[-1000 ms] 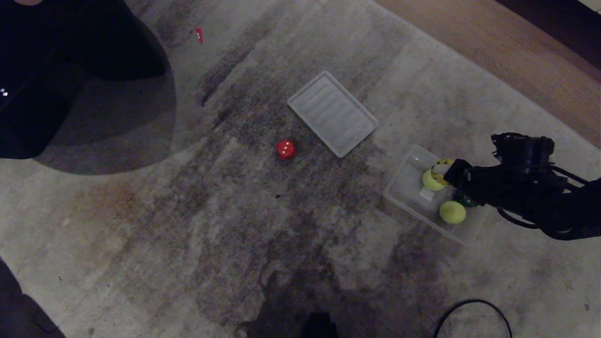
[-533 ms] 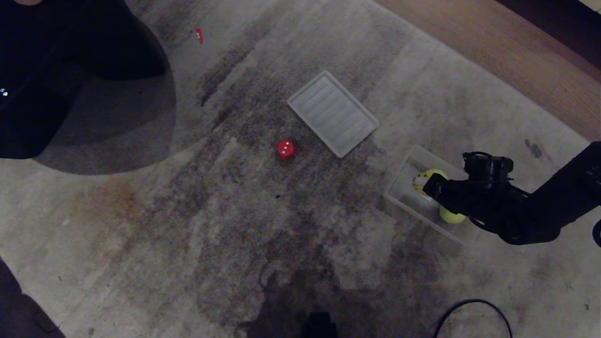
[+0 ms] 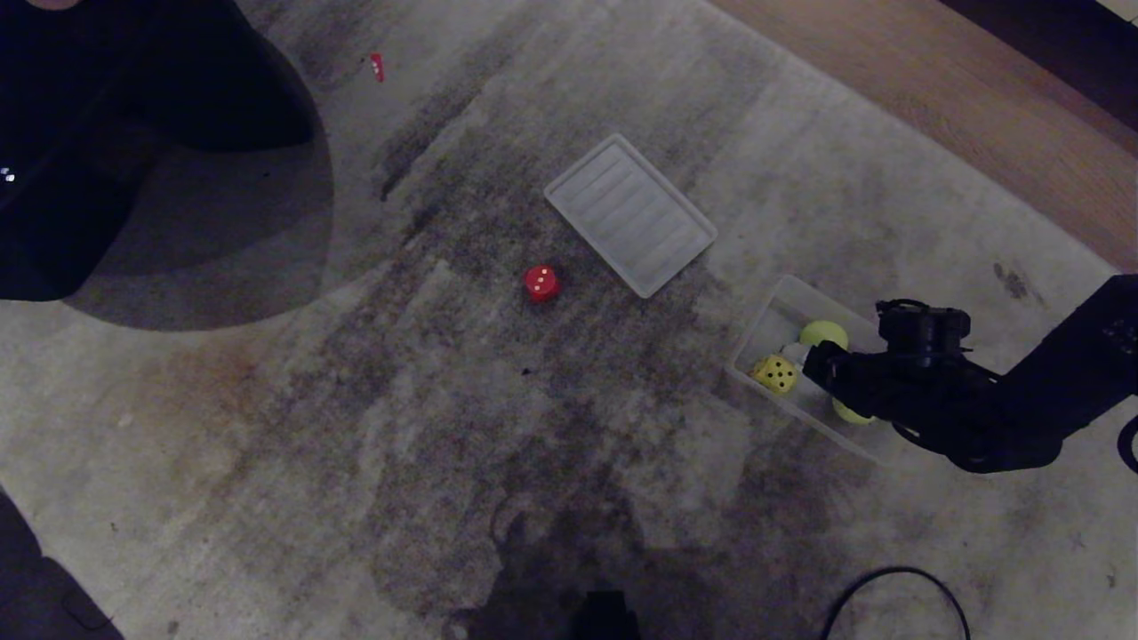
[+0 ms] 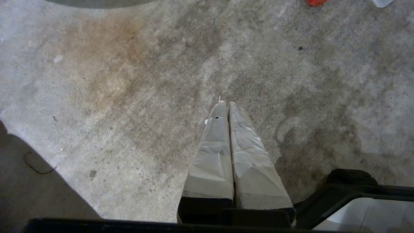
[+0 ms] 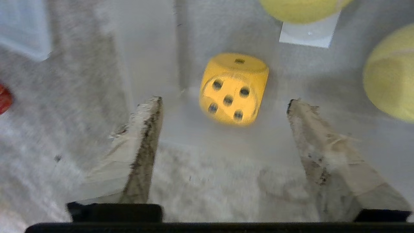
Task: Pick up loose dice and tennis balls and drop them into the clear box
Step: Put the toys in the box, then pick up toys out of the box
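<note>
Since the earlier frame the yellow die [image 3: 775, 374] has left the right tool [image 3: 811, 363] and now lies in the box [image 3: 756, 342], lower right of the head view. The tool hangs spread and empty above it. Two balls [image 3: 823, 334] share the box. The red die [image 3: 541, 283] waits mid-frame on the rug [image 3: 356, 427], beside the lid [image 3: 630, 214]. The left tool [image 4: 225, 104] is pressed closed, parked.

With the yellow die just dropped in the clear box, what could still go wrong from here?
The right hand hangs open, low over the clear box; pulling back carelessly could clip its wall and shove it. The red die lies on the rug close to the ribbed lid, so a grasp there might catch the lid's edge.
</note>
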Available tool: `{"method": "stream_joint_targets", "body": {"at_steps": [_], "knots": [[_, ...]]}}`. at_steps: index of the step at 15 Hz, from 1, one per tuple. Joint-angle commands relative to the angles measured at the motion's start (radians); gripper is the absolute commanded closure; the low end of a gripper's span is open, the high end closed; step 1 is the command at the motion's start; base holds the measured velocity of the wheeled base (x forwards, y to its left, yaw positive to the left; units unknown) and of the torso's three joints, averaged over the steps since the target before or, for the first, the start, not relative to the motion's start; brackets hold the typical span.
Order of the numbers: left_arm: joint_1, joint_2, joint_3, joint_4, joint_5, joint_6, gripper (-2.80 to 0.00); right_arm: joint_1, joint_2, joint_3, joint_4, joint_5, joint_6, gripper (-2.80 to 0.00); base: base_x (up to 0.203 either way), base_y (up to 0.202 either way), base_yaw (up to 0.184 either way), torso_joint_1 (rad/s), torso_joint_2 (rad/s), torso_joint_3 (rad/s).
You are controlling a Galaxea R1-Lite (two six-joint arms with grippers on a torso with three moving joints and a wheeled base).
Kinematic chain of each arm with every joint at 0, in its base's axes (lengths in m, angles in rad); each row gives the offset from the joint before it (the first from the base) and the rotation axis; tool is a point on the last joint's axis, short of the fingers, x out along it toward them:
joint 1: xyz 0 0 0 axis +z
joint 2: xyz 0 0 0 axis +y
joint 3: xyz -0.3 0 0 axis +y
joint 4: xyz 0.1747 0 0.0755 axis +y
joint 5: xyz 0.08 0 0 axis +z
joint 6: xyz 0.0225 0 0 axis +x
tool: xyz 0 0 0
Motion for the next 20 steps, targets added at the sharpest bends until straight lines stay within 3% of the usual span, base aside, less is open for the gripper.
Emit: {"method": "stream_joint_targets", "body": {"at_steps": [1,2,3,5,9,11,17,20], "knots": [[0.0,0.001,0.002,0.0,0.001,0.0,0.0,-0.002,-0.127,0.068,-0.002,0.004,-0.006,-2.8,0.0,0.0,0.0,0.0,0.0,0.0],[0.0,0.001,0.002,0.0,0.001,0.0,0.0,-0.002,-0.193,0.112,-0.001,0.004,-0.009,-2.8,0.0,0.0,0.0,0.0,0.0,0.0],[0.0,0.001,0.002,-0.001,0.0,0.0,0.0,-0.003,-0.272,0.168,0.0,0.006,-0.01,0.0,0.0,0.0,0.0,0.0,0.0,0.0],[0.0,0.001,0.002,0.0,0.0,0.0,0.0,-0.001,-0.431,0.3,0.001,0.01,-0.037,0.0,0.0,0.0,0.0,0.0,0.0,0.0],[0.0,0.001,0.002,0.0,0.0,0.0,0.0,0.007,-0.768,0.589,0.027,0.011,-0.175,0.0,0.0,0.0,0.0,0.0,0.0,0.0],[0.0,0.001,0.002,0.0,0.001,0.0,0.0,0.011,-0.972,0.676,0.102,0.01,-0.245,0.0,0.0,0.0,0.0,0.0,0.0,0.0],[0.0,0.001,0.002,0.0,0.0,0.0,0.0,-0.033,-1.682,0.81,0.66,0.003,-0.381,0.0,0.0,0.0,0.0,0.0,0.0,0.0],[0.0,0.001,0.002,0.0,0.0,0.0,0.0,-0.046,-1.933,0.875,0.831,-0.032,-0.454,0.0,0.0,0.0,0.0,0.0,0.0,0.0]]}}
